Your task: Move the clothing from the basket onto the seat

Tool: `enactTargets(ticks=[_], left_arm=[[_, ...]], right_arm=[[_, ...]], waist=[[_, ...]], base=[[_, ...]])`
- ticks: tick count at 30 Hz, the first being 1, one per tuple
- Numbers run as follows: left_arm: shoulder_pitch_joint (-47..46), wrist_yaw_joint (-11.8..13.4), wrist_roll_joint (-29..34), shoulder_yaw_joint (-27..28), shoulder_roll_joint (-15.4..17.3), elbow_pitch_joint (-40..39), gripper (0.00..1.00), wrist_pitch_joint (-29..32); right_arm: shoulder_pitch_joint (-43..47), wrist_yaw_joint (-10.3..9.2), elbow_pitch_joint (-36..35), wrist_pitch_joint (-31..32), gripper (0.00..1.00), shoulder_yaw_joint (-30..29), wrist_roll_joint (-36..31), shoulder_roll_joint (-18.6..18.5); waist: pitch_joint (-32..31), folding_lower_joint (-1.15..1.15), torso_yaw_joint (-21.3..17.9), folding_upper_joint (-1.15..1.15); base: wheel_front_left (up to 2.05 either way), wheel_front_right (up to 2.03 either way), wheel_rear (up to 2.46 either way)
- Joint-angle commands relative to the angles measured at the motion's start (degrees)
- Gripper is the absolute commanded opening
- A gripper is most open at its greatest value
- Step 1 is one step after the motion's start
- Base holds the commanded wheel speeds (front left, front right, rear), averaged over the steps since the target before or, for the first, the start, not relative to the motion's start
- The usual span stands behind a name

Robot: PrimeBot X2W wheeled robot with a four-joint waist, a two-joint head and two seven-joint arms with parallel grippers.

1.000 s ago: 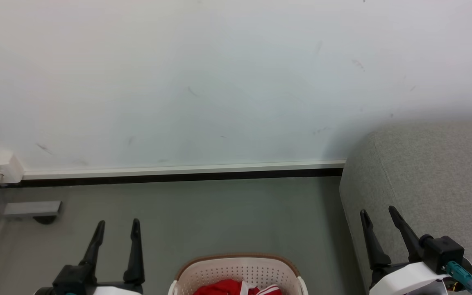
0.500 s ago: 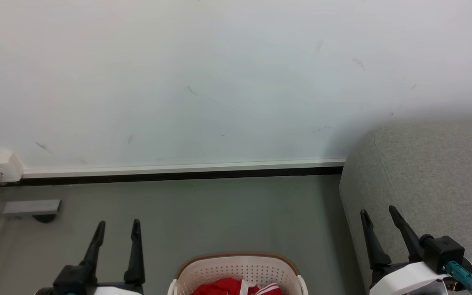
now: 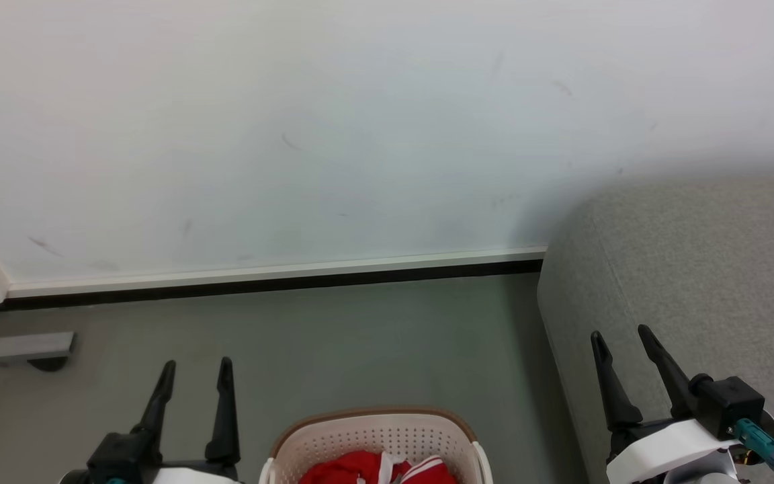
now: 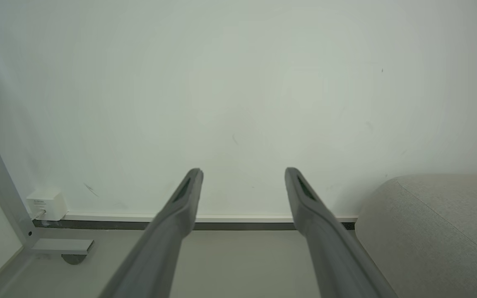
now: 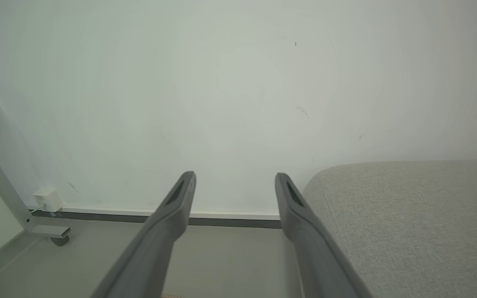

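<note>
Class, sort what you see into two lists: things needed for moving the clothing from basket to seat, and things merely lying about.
For the job: clothing, basket, seat, left gripper, right gripper, both open.

Lying about: white wall box, grey frame foot, skirting.

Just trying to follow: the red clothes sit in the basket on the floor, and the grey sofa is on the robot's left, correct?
Not quite: the head view shows the grey sofa on the robot's right. The red clothes do sit in the basket on the floor.
</note>
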Motion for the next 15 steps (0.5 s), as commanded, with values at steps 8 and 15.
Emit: enactTargets(ticks=[8, 15], left_arm=[[-1.0, -0.4, -0.7, -0.1, 0.3, 0.6, 1.0, 0.0], [-3.2, -1.0, -0.4, -0.5, 0.3, 1.5, 1.0, 0.0]], right_arm=[[-0.4, -0.12, -1.6, -0.3, 1.0, 0.1, 0.2, -0.3], [-1.6, -0.12, -3.7, -0.3, 1.0, -0.6, 0.7, -0.4]], waist=[[2.4, 0.0, -2.6, 0.0], [6.3, 0.0, -4.5, 0.0]], base=[[0.0, 0.0, 0.0], [0.0, 0.0, 0.0]])
